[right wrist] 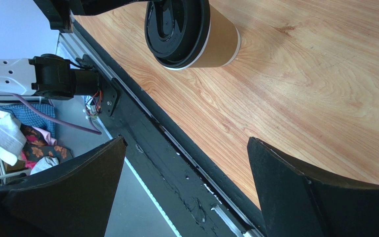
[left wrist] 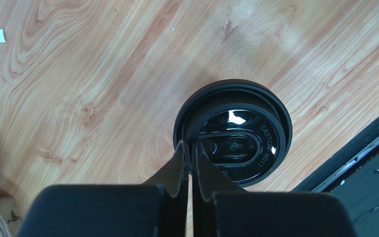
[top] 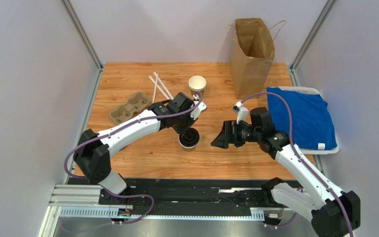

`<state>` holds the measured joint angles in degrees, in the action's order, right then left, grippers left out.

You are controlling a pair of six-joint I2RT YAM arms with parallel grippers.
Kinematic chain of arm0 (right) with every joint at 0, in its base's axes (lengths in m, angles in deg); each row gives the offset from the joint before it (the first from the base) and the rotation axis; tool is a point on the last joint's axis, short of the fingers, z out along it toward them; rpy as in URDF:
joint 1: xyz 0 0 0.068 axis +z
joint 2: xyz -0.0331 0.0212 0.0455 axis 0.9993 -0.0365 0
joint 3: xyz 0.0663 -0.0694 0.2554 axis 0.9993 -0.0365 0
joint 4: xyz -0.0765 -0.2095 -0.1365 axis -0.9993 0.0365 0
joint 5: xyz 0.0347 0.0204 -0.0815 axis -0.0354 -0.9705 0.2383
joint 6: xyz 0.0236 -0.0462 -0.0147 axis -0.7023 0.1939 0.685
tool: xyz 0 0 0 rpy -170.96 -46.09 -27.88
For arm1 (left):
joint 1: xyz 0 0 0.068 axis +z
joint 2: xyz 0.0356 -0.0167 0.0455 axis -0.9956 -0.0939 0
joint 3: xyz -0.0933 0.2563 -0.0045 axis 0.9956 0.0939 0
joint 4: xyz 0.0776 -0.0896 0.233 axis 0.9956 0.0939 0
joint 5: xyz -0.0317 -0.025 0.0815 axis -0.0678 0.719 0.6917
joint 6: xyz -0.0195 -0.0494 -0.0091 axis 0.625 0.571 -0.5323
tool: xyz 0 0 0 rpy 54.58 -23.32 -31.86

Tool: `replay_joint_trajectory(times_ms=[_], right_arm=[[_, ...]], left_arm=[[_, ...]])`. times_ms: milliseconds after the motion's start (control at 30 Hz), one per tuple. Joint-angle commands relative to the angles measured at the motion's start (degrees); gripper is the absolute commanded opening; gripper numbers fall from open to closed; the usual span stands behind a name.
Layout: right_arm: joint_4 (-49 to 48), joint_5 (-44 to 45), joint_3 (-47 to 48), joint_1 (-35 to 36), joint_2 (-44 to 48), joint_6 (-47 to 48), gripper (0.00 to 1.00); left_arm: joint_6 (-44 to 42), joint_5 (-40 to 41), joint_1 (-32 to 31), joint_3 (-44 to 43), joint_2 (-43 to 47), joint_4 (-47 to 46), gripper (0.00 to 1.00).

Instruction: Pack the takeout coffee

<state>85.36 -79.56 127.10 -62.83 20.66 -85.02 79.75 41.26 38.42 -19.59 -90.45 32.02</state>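
1. We find the takeout coffee (top: 189, 140) upright near the middle of the table (top: 147, 155), its long axis vertical and its black lid facing up.
2. The left gripper (left wrist: 190, 146) hangs over the lid's rim, jaws drawn to a thin slit. We cannot tell whether they pinch the rim.
3. The right gripper (right wrist: 186, 143) lies just right of the cup, jaws wide, facing it.
4. Behind stands an unlidded cup (top: 197, 84), mouth up and white inside.
5. The paper bag (top: 252, 49) stands open at the far edge.
6. The pulp carrier (top: 129, 107) lies to the left.
7. A blue cloth (top: 300, 116) fills the white tray (top: 327, 149) on the right.
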Motion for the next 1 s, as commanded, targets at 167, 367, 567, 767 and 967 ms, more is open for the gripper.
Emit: replay_joint_trajectory(times_ms=[167,367,567,767,967], right_arm=[[-2.74,-2.06,2.36,-0.12,0.34,-0.05,1.00],[-2.48,-2.41,2.10,-0.12,0.34,0.57,1.00],[-2.56,-2.59,1.92,-0.12,0.08,0.75,1.00],[-2.83,-2.85,2.36,-0.21,-0.37,1.10,1.00],[-2.65,-2.94,2.62,-0.12,-0.98,1.71,1.00]], left_arm=[[-0.33,1.17,-0.65,-2.34,-0.79,0.46,0.00],[-0.42,1.17,-0.65,-3.49,1.31,3.45,0.00],[-0.60,1.08,-0.65,-3.41,1.32,5.12,0.00],[-0.33,1.08,-0.65,-4.02,-0.52,4.42,0.00],[-0.33,1.17,-0.74,-4.99,-1.85,4.07,0.00]])
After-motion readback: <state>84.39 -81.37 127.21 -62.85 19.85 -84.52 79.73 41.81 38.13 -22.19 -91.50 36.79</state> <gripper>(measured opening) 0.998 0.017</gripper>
